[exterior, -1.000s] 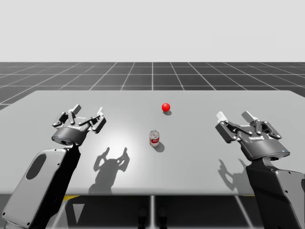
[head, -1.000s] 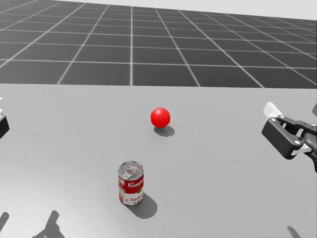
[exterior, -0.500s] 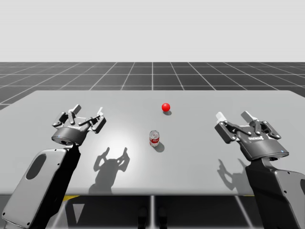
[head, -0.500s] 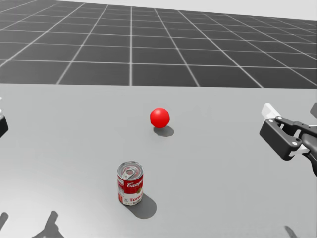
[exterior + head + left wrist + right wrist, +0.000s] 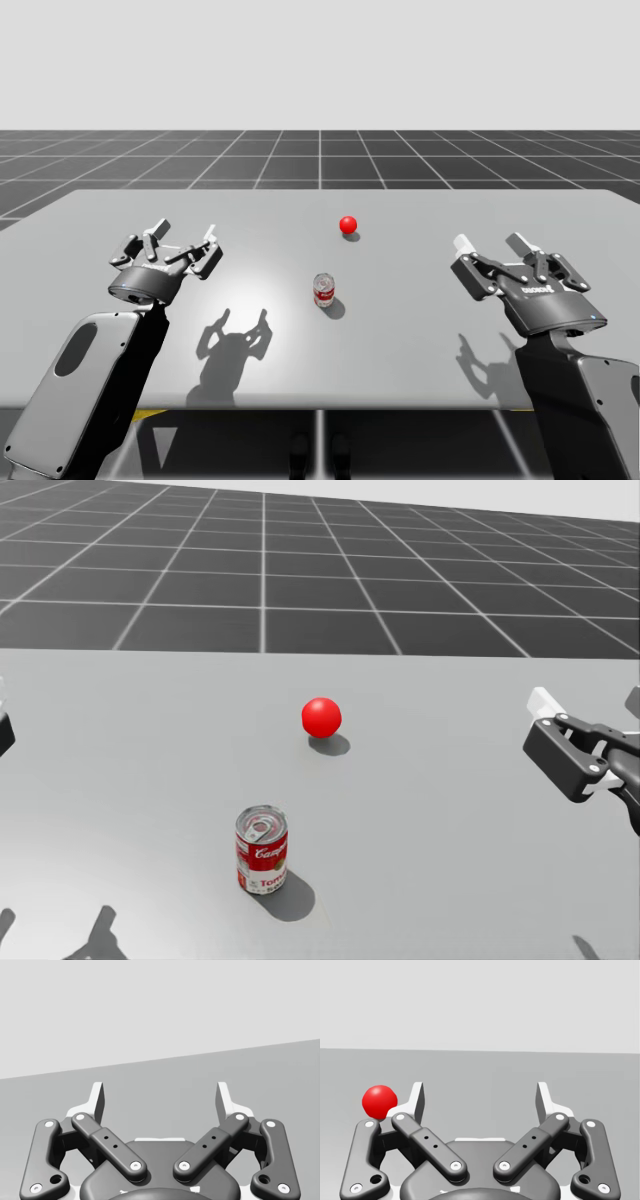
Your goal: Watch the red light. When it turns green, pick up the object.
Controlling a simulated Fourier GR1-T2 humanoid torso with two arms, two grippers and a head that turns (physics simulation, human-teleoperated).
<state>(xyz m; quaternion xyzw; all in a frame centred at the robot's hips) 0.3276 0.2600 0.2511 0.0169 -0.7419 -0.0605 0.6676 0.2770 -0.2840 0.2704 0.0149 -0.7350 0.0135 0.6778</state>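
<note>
the left gripper [image 5: 182,241] hovers above the table [image 5: 400,340] with its fingers spread wide and nothing between them. the right gripper [image 5: 490,246] is equally spread and empty. between the two, near the table's middle, the red and white can [image 5: 324,290] stands upright with its long axis vertical, well apart from both grippers. it lies to the right of the left gripper and to the left of the right one. the left looks slightly nearer, so a sideways grasp from there seems likeliest. beyond the can sits the light [image 5: 348,224], a red ball, so the pickup is not yet due.
</note>
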